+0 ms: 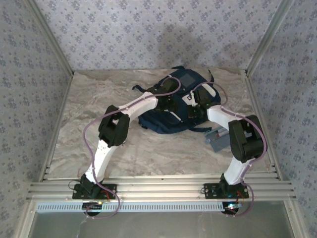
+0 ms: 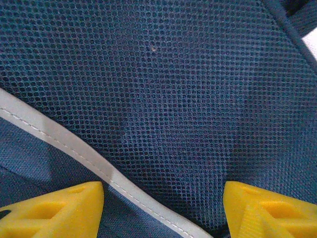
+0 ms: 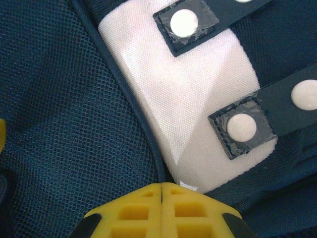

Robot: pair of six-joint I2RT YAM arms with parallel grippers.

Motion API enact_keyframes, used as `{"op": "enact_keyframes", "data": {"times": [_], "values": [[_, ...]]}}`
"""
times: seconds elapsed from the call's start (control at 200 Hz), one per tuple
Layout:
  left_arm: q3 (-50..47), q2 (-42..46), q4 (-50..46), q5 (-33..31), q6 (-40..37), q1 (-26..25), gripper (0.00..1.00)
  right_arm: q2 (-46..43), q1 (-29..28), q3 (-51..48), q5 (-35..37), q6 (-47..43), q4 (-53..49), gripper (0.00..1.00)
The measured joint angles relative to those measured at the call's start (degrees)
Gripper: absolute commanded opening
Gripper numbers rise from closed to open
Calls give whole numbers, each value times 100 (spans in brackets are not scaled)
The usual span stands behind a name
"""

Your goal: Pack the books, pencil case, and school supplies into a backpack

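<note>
Inspection at this moment found the navy backpack [image 1: 166, 124] lying flat on the marble-patterned table [image 1: 99, 99], toward the back and slightly right of centre, with its grey square patch [image 1: 187, 78] at the far end. You had both arms reaching over it from the near edge.

Your left gripper [image 2: 161, 210] sat low over the bag's dark blue mesh panel [image 2: 173, 99]. Its yellow fingertips [image 2: 52, 210] stood well apart, with nothing seen clamped between them. A pale grey stripe [image 2: 64, 141] ran diagonally across the fabric beside the left fingertip.

Your right gripper [image 3: 162, 208] had its yellow jaws pressed fully together. The tips met at the dark piping seam where the mesh joins a white patch [image 3: 198, 99] bearing dark tabs with round white dots [image 3: 184, 22]. Whether any fabric was nipped between them could not be told.

A flat grey item [image 1: 218, 136] lay on the table just right of the backpack, partly hidden by your right arm; its identity could not be confirmed.
</note>
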State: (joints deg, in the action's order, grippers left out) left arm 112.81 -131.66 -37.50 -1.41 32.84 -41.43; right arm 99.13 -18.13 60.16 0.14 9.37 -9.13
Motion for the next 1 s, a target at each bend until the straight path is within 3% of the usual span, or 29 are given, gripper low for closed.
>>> {"op": "enact_keyframes", "data": {"times": [0.245,0.49,0.845,0.939,0.959,0.999], "values": [[-1141,1325,109,413,9,195,66,-404,-208,-162,-199,304,55,0],[-2664,2914,461,684,289,726,70,-468,-302,-350,-247,391,245,0],[-4282,3145,1307,824,1167,1067,71,-616,-308,-553,-297,581,490,0],[-4476,3071,1683,872,1458,1067,63,-647,-330,-581,-297,634,496,0],[-4516,3056,1768,883,1506,1067,58,-649,-337,-588,-299,649,496,0],[-4594,3018,1932,905,1650,1067,38,-669,-343,-595,-302,675,498,0]]}}
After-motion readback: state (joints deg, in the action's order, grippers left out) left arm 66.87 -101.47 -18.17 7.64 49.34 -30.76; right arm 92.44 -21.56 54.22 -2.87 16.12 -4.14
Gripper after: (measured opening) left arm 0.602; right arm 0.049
